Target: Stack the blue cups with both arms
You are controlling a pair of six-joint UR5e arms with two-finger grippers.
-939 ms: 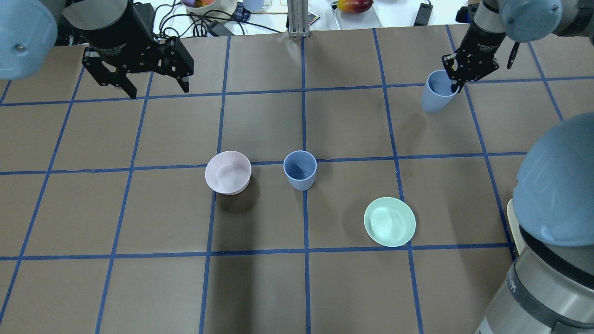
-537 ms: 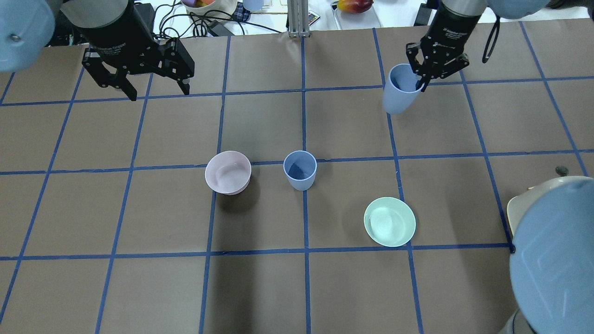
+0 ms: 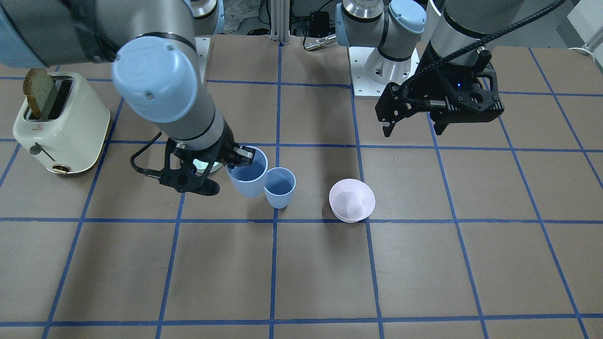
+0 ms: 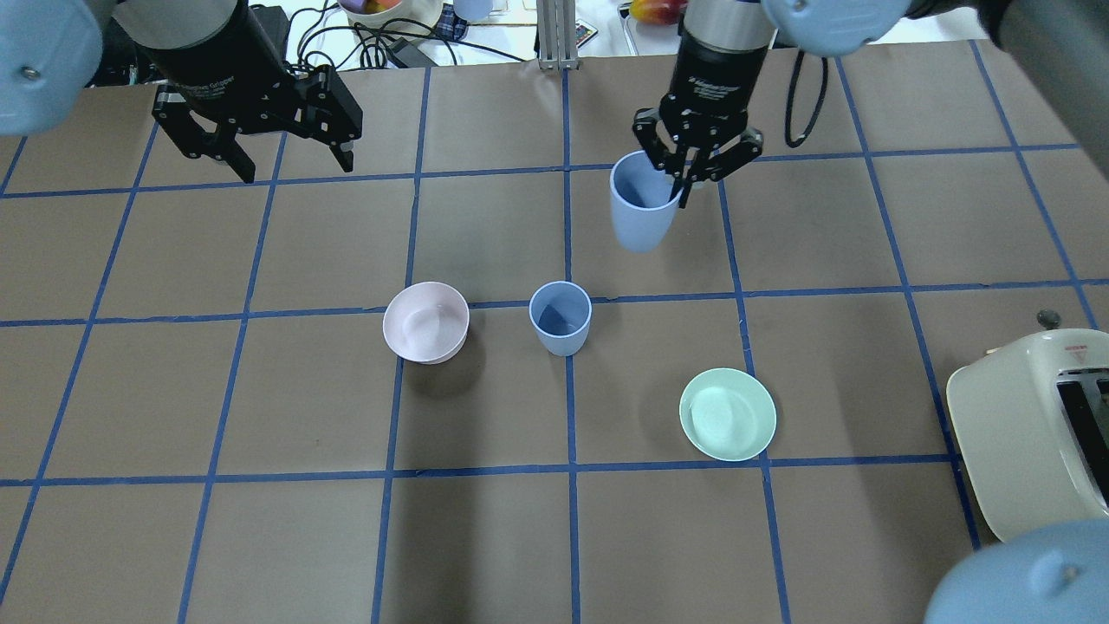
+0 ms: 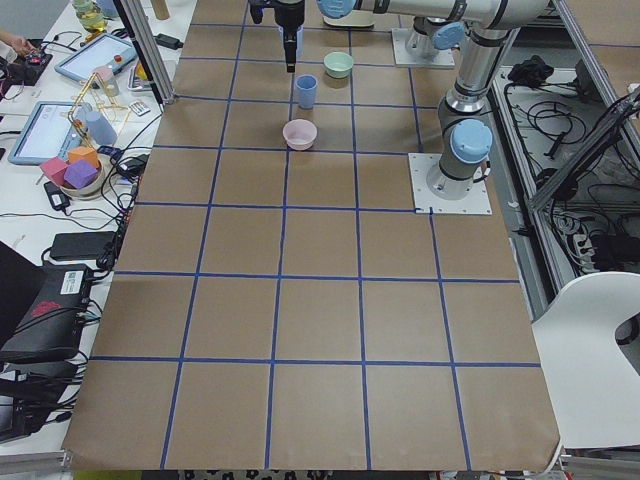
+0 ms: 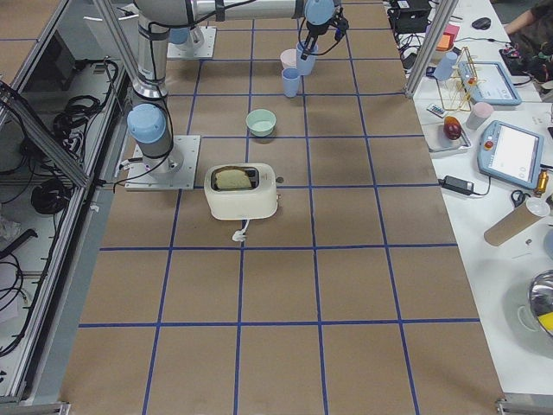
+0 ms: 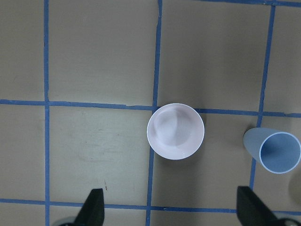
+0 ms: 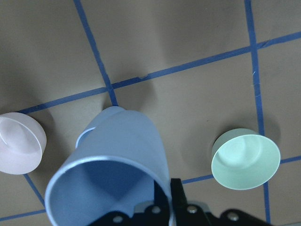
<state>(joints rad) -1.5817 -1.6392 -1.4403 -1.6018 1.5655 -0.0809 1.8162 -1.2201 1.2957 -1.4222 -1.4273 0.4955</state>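
My right gripper (image 4: 684, 187) is clamped on the rim of the held blue cup (image 4: 639, 217), above the table and just far of the standing blue cup (image 4: 560, 318), which sits between the pink bowl (image 4: 425, 321) and the mint-green bowl (image 4: 727, 413). My left gripper (image 4: 296, 171) hangs far left, fingers apart.

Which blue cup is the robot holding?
On the brown table with blue lines, find the right gripper toward the far side. The held blue cup hangs from it by the rim, off the table; the other blue cup stands on it.
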